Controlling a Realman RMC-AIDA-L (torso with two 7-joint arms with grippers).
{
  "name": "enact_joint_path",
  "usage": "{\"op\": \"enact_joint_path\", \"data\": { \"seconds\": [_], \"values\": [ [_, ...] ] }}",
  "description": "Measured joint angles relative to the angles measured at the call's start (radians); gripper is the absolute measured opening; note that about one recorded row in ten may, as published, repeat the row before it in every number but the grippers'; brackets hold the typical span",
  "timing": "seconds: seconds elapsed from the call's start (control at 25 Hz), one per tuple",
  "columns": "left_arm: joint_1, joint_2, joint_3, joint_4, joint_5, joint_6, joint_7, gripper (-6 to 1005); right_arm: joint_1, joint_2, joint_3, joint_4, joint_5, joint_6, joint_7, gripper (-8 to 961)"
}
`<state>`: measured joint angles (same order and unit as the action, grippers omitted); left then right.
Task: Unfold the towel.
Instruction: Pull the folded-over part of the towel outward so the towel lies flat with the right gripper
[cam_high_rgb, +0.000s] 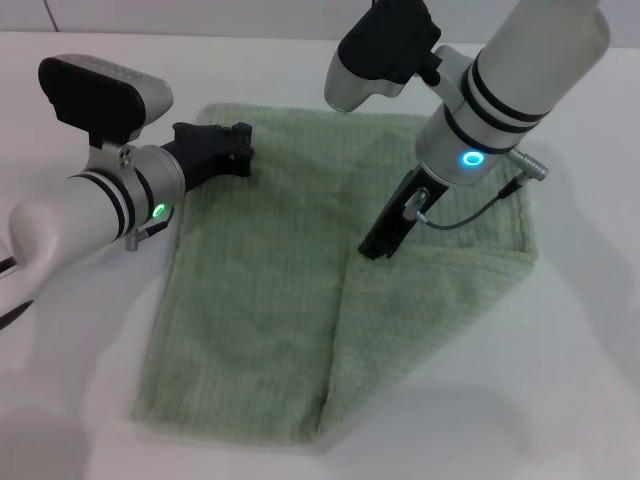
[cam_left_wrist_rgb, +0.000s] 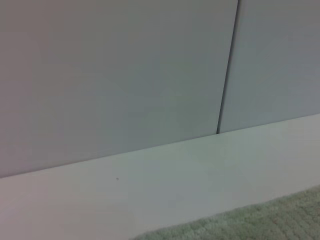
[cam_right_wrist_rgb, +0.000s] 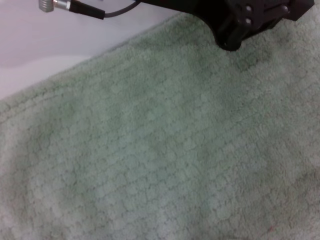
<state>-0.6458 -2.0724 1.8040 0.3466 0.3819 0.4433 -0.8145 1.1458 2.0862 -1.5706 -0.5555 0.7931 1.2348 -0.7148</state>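
Two arms are over a white tabletop (cam_high_rgb: 580, 330), and between them lies the towel (cam_high_rgb: 260, 290), pale sage green with a fine ribbed weave. It is spread flat across most of its area, but its near right corner is folded over on top of itself, forming a triangular flap (cam_high_rgb: 420, 320) whose diagonal crease runs from the towel's right edge down toward the near hem.

On the left, the left tool (cam_high_rgb: 238, 150) reaches in low from the side and sits at the towel's far left edge, right over the cloth there; whether its black fingers are parted or pressed together I cannot tell from here. Its wrist camera looks past a strip of green towel (cam_left_wrist_rgb: 270, 220) toward the tabletop and a grey wall (cam_left_wrist_rgb: 110, 75) behind.

On the right, the right tool (cam_high_rgb: 378, 248) points steeply down, with its dark tip at the towel's surface by the flap's loose corner. Its state I cannot tell either. The right wrist view is filled with towel (cam_right_wrist_rgb: 150, 150) texture, with the black tool body (cam_right_wrist_rgb: 245, 20) at one edge.
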Motion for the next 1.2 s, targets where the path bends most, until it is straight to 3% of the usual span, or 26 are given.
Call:
{"op": "enact_joint_path", "data": {
  "seconds": [0.28,0.64,0.92,1.2],
  "values": [
    [0.0,0.0,-0.001,0.0,0.0,0.0,0.0,-2,0.0,0.0,0.0,0.0,-0.001,-0.002,0.0,101],
    [0.0,0.002,-0.002,0.0,0.0,0.0,0.0,-2,0.0,0.0,0.0,0.0,-0.005,0.004,-0.013,0],
    [0.001,0.002,-0.002,0.0,0.0,0.0,0.004,-1,-0.002,-0.001,0.0,-0.038,-0.007,0.019,-0.012,-1],
    [0.007,0.002,-0.001,0.002,0.0,0.0,0.004,-1,-0.039,-0.005,0.0,-0.204,-0.011,0.12,0.012,0]
  ]
}}
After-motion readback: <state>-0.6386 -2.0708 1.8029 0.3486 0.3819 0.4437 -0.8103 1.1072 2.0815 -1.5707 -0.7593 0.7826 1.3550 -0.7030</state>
